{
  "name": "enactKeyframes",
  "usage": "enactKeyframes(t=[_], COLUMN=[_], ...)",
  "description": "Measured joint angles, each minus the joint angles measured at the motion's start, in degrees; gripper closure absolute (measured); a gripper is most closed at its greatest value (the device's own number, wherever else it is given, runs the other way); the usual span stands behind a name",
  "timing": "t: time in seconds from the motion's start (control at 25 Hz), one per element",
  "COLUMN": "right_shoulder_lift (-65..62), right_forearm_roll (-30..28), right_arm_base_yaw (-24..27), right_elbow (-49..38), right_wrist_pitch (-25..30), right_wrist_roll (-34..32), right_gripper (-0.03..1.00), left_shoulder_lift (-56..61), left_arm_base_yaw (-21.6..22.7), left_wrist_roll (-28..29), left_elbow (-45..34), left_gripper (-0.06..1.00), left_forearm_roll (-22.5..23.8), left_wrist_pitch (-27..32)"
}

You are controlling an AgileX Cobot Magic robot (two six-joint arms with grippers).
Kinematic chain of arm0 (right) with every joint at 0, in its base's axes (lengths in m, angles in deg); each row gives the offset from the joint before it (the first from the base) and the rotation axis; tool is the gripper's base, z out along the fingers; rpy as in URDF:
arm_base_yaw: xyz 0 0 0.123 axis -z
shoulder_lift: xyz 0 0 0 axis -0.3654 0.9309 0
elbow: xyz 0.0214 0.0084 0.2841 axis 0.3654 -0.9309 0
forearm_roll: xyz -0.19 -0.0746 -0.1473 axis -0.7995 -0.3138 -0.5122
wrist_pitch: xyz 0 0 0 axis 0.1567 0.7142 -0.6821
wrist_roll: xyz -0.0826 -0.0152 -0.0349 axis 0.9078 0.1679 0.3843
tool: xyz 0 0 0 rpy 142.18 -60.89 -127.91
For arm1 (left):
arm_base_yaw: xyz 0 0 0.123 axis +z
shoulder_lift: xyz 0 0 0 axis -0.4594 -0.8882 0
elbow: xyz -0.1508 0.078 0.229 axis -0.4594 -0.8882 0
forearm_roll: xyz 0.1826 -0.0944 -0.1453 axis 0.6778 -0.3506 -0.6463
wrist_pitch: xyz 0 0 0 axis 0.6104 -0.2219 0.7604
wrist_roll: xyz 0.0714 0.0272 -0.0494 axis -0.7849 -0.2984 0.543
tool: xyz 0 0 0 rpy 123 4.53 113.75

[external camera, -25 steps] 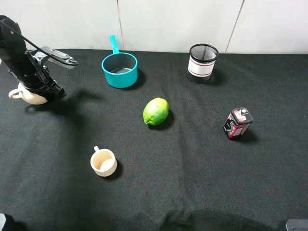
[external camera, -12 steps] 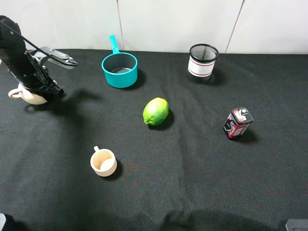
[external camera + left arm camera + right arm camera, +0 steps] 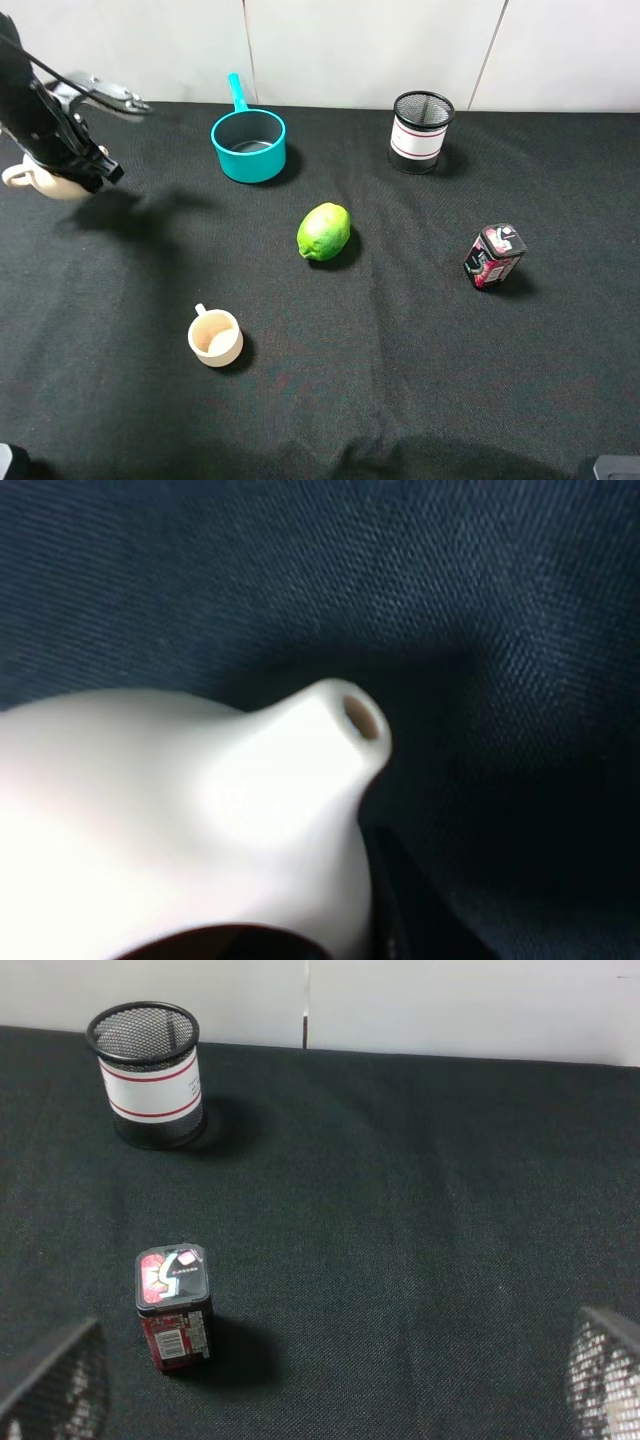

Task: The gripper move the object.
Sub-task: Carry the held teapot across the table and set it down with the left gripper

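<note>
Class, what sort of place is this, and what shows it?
Likely a robot test bench: a black-clothed table against white panels, unrelated items like a lime and mesh pen cup, and a gripper holding a teapot.

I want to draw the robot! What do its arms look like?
The left arm is black and chunky, with a grey metal bracket and a thin black cable on top. The right end effector's fingers look grey with a criss-cross mesh pattern.

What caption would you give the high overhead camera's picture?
Left gripper holds a cream teapot far left; saucepan, lime, cup, pen holder and can sit apart.
</note>
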Motion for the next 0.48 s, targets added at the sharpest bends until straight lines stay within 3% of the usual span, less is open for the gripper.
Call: enactKeyframes(t=[0.48], right_shoulder_lift=[0.0], right_forearm_roll=[0.0], right_arm_base_yaw=[0.0], right_elbow=[0.0], right_wrist_pitch=[0.0], right_wrist_roll=[0.0], right_gripper=[0.27], left_shoulder_lift=[9.6], left_arm_base_yaw=[0.0], left_wrist_roll=[0.0], left_elbow=[0.0], left_gripper=[0.84], left_forearm_roll=[0.0], left_wrist_pitch=[4.4])
